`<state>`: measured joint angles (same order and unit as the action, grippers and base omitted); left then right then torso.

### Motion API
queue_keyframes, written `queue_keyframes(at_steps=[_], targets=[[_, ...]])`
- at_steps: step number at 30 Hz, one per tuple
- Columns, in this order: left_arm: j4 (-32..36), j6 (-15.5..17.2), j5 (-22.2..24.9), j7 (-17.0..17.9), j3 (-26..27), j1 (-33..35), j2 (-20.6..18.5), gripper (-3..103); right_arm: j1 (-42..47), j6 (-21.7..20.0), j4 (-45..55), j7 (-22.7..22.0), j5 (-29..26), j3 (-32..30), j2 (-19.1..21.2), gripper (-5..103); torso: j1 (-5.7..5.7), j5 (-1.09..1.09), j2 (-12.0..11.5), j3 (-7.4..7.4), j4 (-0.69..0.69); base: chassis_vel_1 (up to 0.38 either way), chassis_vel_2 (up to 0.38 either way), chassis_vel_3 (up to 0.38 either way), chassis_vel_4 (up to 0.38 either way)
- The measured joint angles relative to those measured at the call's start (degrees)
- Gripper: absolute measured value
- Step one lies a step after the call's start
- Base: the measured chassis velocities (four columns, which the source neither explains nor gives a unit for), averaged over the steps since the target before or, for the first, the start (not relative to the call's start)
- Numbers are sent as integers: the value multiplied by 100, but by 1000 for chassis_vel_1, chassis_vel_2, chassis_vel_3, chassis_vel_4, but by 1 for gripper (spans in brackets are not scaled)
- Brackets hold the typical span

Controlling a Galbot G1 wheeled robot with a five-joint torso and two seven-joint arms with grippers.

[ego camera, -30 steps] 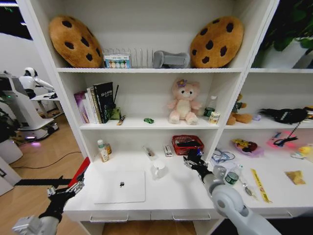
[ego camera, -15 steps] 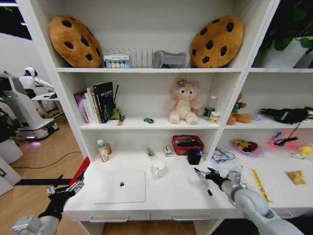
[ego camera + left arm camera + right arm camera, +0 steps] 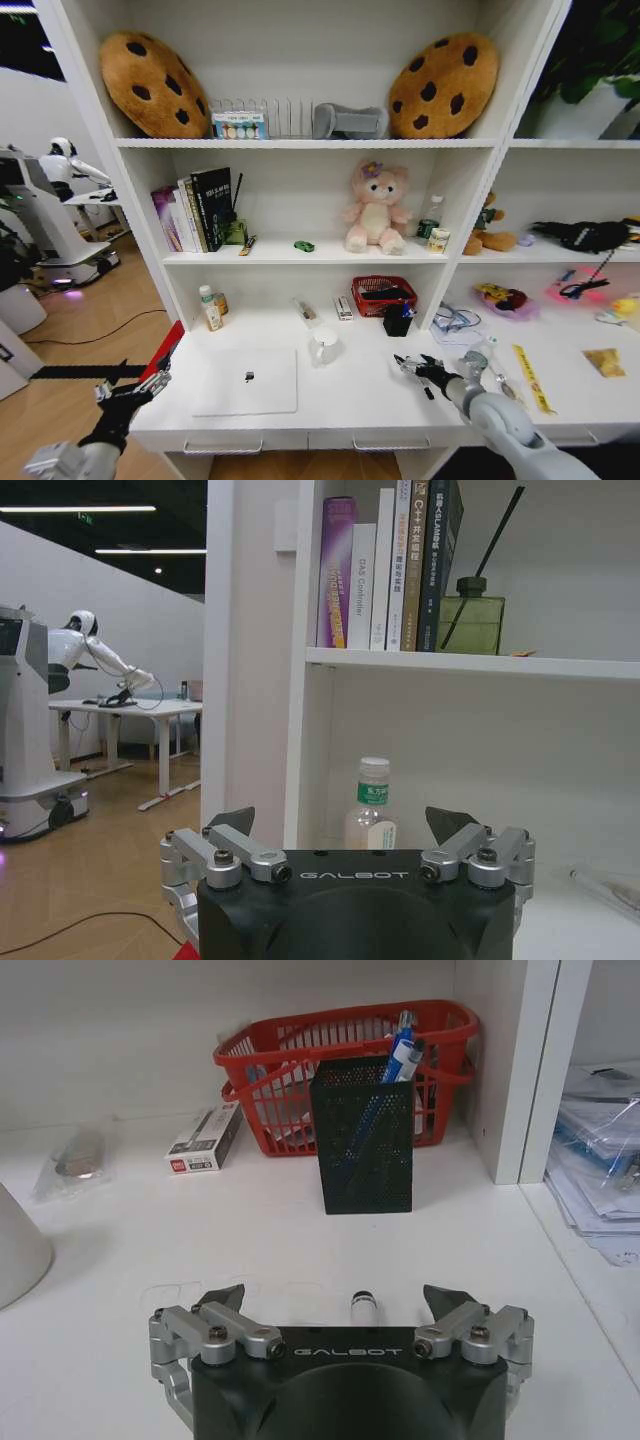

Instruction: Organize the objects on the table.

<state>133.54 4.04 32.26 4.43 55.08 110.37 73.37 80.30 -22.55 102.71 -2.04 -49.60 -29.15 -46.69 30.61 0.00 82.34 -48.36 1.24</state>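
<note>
The silver laptop [image 3: 246, 381] lies shut and flat on the white bench [image 3: 340, 400], and everything else is easiest placed from it. To its right, well apart, the right tool [image 3: 415, 369] hangs low over the bench with its fingers spread apart, gripping nothing; a black-and-white marker [image 3: 363, 1307] lies on the bench between those open fingers, its pale tip showing just past the tool body in the right wrist view. Beyond the marker, farther back from the laptop, stands a black mesh pen holder [image 3: 362, 1147] with a blue pen [image 3: 403, 1052] leaning out of it, and right behind that holder sits a red basket [image 3: 350, 1052] against the back wall. A white mug [image 3: 324, 346] stands just beside the laptop's far right corner. Off the laptop's left side, beyond the bench edge and higher than it, the left tool [image 3: 128, 389] hangs in the air, fingers apart and empty. Back left of the laptop, near the shelf upright, a small white-capped bottle [image 3: 371, 805] stands upright on the bench. On the shelf above the laptop rests a tiny green toy car [image 3: 304, 246], with a pink plush toy [image 3: 375, 210] sitting to its right.
</note>
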Motion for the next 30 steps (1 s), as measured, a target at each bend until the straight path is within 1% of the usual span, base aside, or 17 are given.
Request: queue_keyframes(at_steps=[7,9,10,11,13,14,15,18,19,22,23,24,25,26,27,29,30], targets=[[-7,-1,-3,0,1,8,11,97,-204,5,-219,16,11,215,-11,99,0,0,0,0,0,0,0,0,0],[-7,-2,-2,-1,3,9,9,97,-288,4,-306,16,5,290,-15,91,0,0,0,0,0,0,0,0,0],[-7,-2,-2,-1,3,9,9,97,-288,4,-306,16,5,290,-15,91,0,0,0,0,0,0,0,0,0],[-8,-2,-1,0,3,5,8,97,-321,2,-334,14,2,327,-18,86,0,0,0,0,0,0,0,0,0],[-13,-2,1,0,3,3,3,97,-375,0,-372,4,-1,378,-23,83,0,-1,0,0,0,0,0,0,0],[-19,-3,7,1,8,0,-6,97,-461,0,-421,-35,-7,442,-36,76,0,-1,0,0,0,0,0,0,0],[-19,-3,7,1,8,0,-6,97,-461,0,-421,-35,-7,442,-36,76,0,-1,0,0,0,0,0,0,0],[-26,-5,13,2,24,-1,-10,97,-496,-9,-435,-110,-15,475,-45,60,0,-1,0,0,0,0,0,0,0],[-26,-5,13,2,24,-1,-10,97,-496,-9,-435,-110,-15,475,-45,60,0,-1,0,0,0,0,0,0,0],[-32,-7,15,3,28,0,-9,97,-385,-38,-361,-124,-67,381,-35,43,0,0,0,0,-1,0,0,0,0],[-32,-7,15,3,28,0,-9,97,-385,-38,-361,-124,-67,381,-35,43,0,0,0,0,-1,0,0,0,0],[-39,-8,15,2,28,0,-7,97,-309,-42,-319,-124,-85,317,-29,38,0,0,0,0,0,0,0,0,0],[-39,-8,15,2,28,0,-7,97,-309,-42,-319,-124,-85,317,-29,38,0,0,0,0,0,0,0,0,0],[-44,-9,13,3,27,-2,-7,97,-261,-42,-296,-121,-92,275,-28,33,0,1,0,0,1,0,0,0,0],[-44,-9,13,3,27,-2,-7,97,-261,-42,-296,-121,-92,275,-28,33,0,1,0,0,1,0,0,0,0],[-45,-11,3,3,2,-5,-5,97,-179,-41,-267,-110,-93,196,-35,22,0,1,0,0,1,0,0,0,0],[-45,-11,3,3,2,-5,-5,97,-179,-41,-267,-110,-93,196,-35,22,0,1,0,0,1,0,0,0,0]])
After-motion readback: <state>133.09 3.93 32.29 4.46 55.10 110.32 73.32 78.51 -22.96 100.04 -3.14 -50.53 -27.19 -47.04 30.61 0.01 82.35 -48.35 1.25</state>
